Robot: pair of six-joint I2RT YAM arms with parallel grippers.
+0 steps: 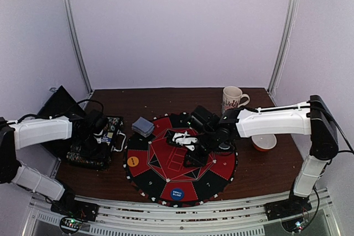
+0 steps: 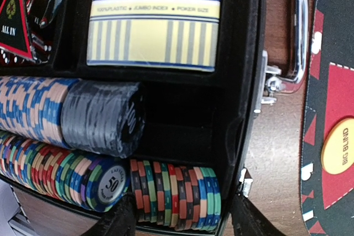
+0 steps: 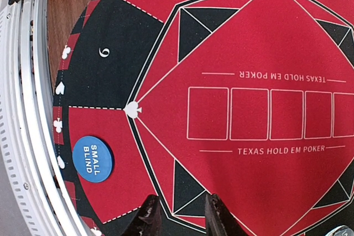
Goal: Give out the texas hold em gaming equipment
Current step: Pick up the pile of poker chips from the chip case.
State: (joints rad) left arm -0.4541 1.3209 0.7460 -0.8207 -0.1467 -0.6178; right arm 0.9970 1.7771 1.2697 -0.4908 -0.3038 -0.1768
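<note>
An open black case (image 1: 91, 150) at the left holds rows of multicoloured poker chips (image 2: 177, 194), a black chip stack (image 2: 102, 117) and a blue and yellow card box (image 2: 155, 20). My left gripper (image 2: 182, 222) is open; its fingers (image 2: 113, 222) straddle the short chip row at the case's near corner. On the round red and black mat (image 1: 215, 164) lie a grey deck of cards (image 1: 143, 126), an orange big blind button (image 1: 133, 161) and a blue small blind button (image 3: 92, 158). My right gripper (image 3: 182, 214) hangs open and empty over the mat's middle.
A white patterned mug (image 1: 232, 99) stands behind the mat, and an orange-rimmed white bowl (image 1: 264, 142) sits to its right under the right arm. A white slotted rail (image 1: 182, 214) runs along the table's near edge. The case's chrome handle (image 2: 301, 26) faces the mat.
</note>
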